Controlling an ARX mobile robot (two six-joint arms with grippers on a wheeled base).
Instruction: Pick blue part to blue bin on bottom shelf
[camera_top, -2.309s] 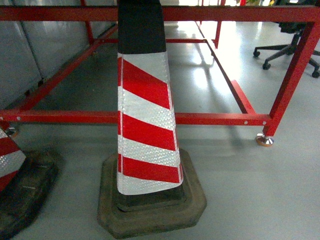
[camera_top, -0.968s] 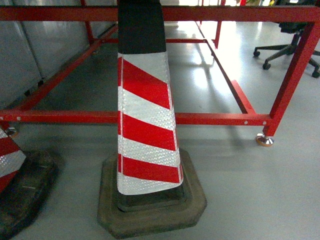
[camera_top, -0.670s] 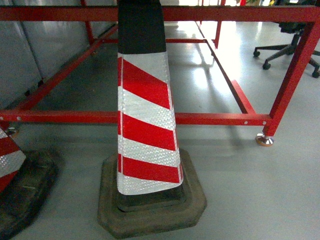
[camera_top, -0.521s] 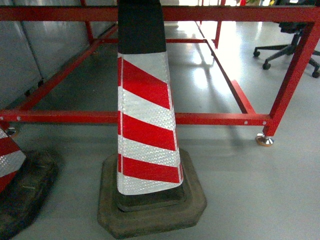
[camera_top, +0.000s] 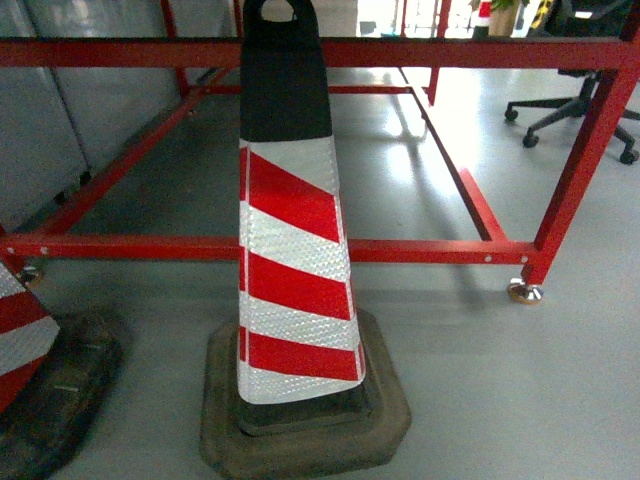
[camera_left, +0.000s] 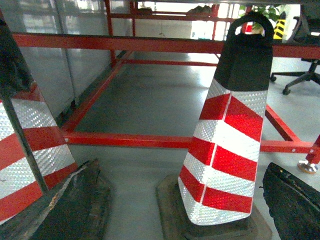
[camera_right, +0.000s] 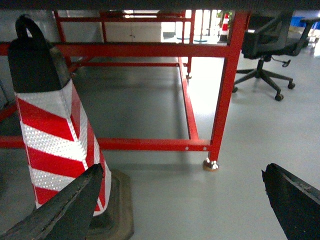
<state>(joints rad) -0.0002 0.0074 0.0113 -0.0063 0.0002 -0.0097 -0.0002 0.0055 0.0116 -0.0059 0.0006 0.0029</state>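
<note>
Black right claw (camera_right: 180, 210) fingers spread low

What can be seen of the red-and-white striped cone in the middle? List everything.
The tall red-and-white striped traffic cone stands upright on the grey floor, in front of the red metal frame. It has diagonal reflective bands, a black top with a loop handle, and a worn, dark, rubbery-looking octagonal base. Nothing else touches it.

Bright daylight from the far end, glare on the floor (camera_top: 420, 150), dim blurred foreground
</note>
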